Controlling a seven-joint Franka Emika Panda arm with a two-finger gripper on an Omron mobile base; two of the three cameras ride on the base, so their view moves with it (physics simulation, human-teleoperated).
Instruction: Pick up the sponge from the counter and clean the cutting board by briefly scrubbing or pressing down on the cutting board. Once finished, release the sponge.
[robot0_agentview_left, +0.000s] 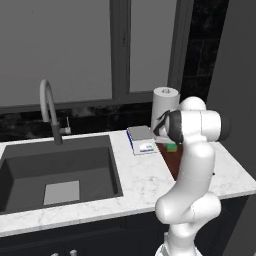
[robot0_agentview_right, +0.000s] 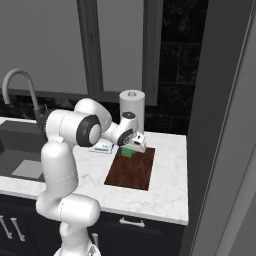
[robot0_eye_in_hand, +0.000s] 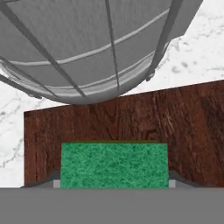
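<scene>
The green sponge (robot0_eye_in_hand: 113, 164) lies on the far end of the dark reddish-brown cutting board (robot0_eye_in_hand: 131, 118), close to its back edge. My gripper (robot0_eye_in_hand: 113, 183) is shut on it, a dark fingertip hard against each short side. From the right base view the hand (robot0_agentview_right: 131, 148) reaches down over the sponge (robot0_agentview_right: 128, 151) at the board's (robot0_agentview_right: 132, 172) far left corner. In the left base view my forearm covers most of the board (robot0_agentview_left: 170, 159), and a bit of green sponge (robot0_agentview_left: 172, 147) peeks out beside it.
A paper towel roll in a wire holder (robot0_eye_in_hand: 87, 43) stands just behind the board on the marble counter (robot0_agentview_left: 145, 185). The white-and-blue scale (robot0_agentview_left: 141, 140) lies left of the board. Farther left are the dark sink (robot0_agentview_left: 55, 170) and its faucet (robot0_agentview_left: 47, 107). A dark wall closes off the right side.
</scene>
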